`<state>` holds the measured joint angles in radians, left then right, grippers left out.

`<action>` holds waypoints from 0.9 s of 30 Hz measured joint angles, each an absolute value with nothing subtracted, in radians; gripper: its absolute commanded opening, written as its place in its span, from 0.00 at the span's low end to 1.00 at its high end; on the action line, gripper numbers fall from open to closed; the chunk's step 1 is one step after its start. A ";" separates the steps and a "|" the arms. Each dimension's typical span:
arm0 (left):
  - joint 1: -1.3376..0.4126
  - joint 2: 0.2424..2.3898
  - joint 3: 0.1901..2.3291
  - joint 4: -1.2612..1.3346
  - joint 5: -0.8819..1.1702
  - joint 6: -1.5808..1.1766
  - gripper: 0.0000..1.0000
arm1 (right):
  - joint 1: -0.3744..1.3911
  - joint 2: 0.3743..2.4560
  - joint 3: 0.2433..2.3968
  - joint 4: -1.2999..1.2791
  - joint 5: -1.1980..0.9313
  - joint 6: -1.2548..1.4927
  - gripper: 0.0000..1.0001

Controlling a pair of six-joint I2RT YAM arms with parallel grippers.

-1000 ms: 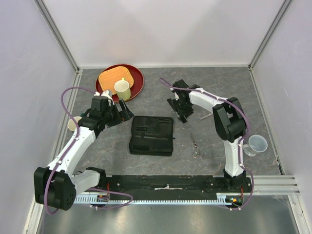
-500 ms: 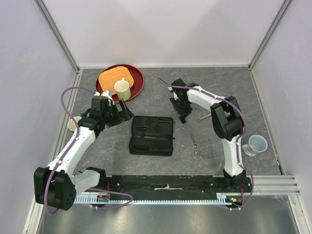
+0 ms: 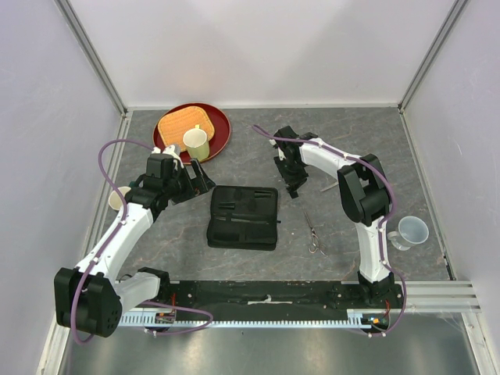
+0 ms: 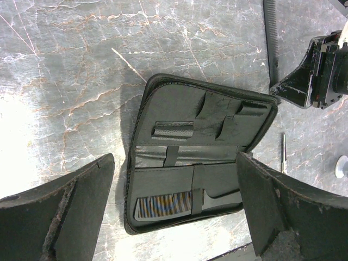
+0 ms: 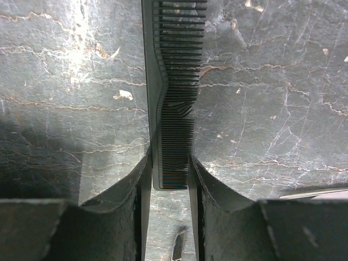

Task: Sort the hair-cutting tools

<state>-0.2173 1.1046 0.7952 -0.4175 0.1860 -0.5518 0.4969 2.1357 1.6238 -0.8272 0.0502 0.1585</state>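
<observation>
My right gripper (image 3: pixel 293 178) (image 5: pixel 169 174) is partly open around the end of the straight black comb (image 5: pixel 173 98), which lies flat on the grey table; the comb also shows in the left wrist view (image 4: pixel 270 32). The handled black comb (image 4: pixel 179 204) sits strapped in the lower pocket of the open black zip case (image 3: pixel 244 216) (image 4: pixel 201 114). My left gripper (image 3: pixel 195 178) (image 4: pixel 174 163) is open and empty, left of the case. One silver scissors (image 3: pixel 314 233) lies right of the case. A second silver scissors (image 3: pixel 332 186) (image 5: pixel 315 192) lies beside the right arm.
A red tray (image 3: pixel 223 129) with a woven mat and a pale cup (image 3: pixel 196 143) stands at the back left. A small cup (image 3: pixel 119 197) sits by the left wall. A clear measuring cup (image 3: pixel 412 231) stands at the right.
My right gripper has closed partway over the straight comb. The left arm and the case have not moved.
</observation>
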 measured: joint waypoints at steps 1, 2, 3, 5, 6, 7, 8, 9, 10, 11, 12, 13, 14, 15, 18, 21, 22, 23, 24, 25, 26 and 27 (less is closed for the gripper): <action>-0.217 1.105 0.795 -0.417 0.186 -0.551 0.98 | 0.497 2.135 1.624 -0.827 0.051 0.160 0.38; -0.217 1.105 0.795 -0.417 0.186 -0.551 0.98 | 0.497 2.135 1.623 -0.827 0.050 0.160 0.38; -0.217 1.105 0.795 -0.418 0.186 -0.552 0.98 | 0.497 2.135 1.623 -0.827 0.051 0.161 0.38; -0.217 1.105 0.795 -0.418 0.186 -0.552 0.98 | 0.497 2.134 1.622 -0.826 0.051 0.162 0.38; -0.217 1.105 0.795 -0.417 0.186 -0.551 0.98 | 0.498 2.133 1.621 -0.826 0.052 0.162 0.38; -0.217 1.105 0.795 -0.418 0.186 -0.551 0.98 | 0.498 2.132 1.621 -0.826 0.053 0.163 0.38; -0.217 1.105 0.795 -0.418 0.186 -0.551 0.98 | 0.498 2.131 1.619 -0.825 0.053 0.164 0.38; -0.217 1.105 0.795 -0.417 0.186 -0.551 0.98 | 0.498 2.128 1.617 -0.826 0.054 0.165 0.38; -0.217 1.105 0.795 -0.417 0.186 -0.552 0.98 | 0.498 2.127 1.616 -0.827 0.054 0.165 0.38; -0.217 1.105 0.795 -0.417 0.186 -0.552 0.98 | 0.499 2.126 1.614 -0.828 0.054 0.165 0.38; -0.217 1.105 0.795 -0.417 0.186 -0.551 0.98 | 0.500 2.124 1.612 -0.829 0.054 0.166 0.38; -0.217 1.105 0.795 -0.417 0.186 -0.552 0.98 | 0.500 2.123 1.612 -0.830 0.054 0.168 0.38; -0.217 1.105 0.795 -0.417 0.186 -0.552 0.98 | 0.500 2.121 1.611 -0.831 0.054 0.169 0.38; -0.217 1.105 0.795 -0.418 0.186 -0.551 0.98 | 0.500 2.119 1.611 -0.832 0.054 0.170 0.38; -0.217 1.105 0.795 -0.417 0.186 -0.552 0.98 | 0.500 2.103 1.611 -0.833 0.054 0.172 0.38; -0.217 1.105 0.795 -0.418 0.186 -0.552 0.98 | 0.500 2.082 1.611 -0.832 0.054 0.173 0.39; -0.217 1.105 0.795 -0.417 0.186 -0.551 0.98 | 0.500 2.076 1.611 -0.832 0.054 0.173 0.39; -0.217 1.105 0.795 -0.417 0.186 -0.552 0.98 | 0.500 2.071 1.611 -0.832 0.054 0.175 0.39; -0.217 1.105 0.795 -0.417 0.186 -0.552 0.98 | 0.500 2.069 1.611 -0.832 0.054 0.176 0.39; -0.217 1.105 0.795 -0.417 0.186 -0.552 0.98 | 0.500 2.067 1.611 -0.832 0.054 0.178 0.39; -0.217 1.105 0.795 -0.417 0.186 -0.552 0.98 | 0.500 2.067 1.611 -0.832 0.054 0.179 0.39; -0.217 1.105 0.795 -0.417 0.186 -0.552 0.98 | 0.500 2.067 1.611 -0.833 0.054 0.180 0.39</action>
<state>-0.2173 1.1046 0.7952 -0.4171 0.1860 -0.5518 0.5003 2.0670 1.6108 -0.8326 0.0540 0.1799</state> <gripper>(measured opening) 0.983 0.390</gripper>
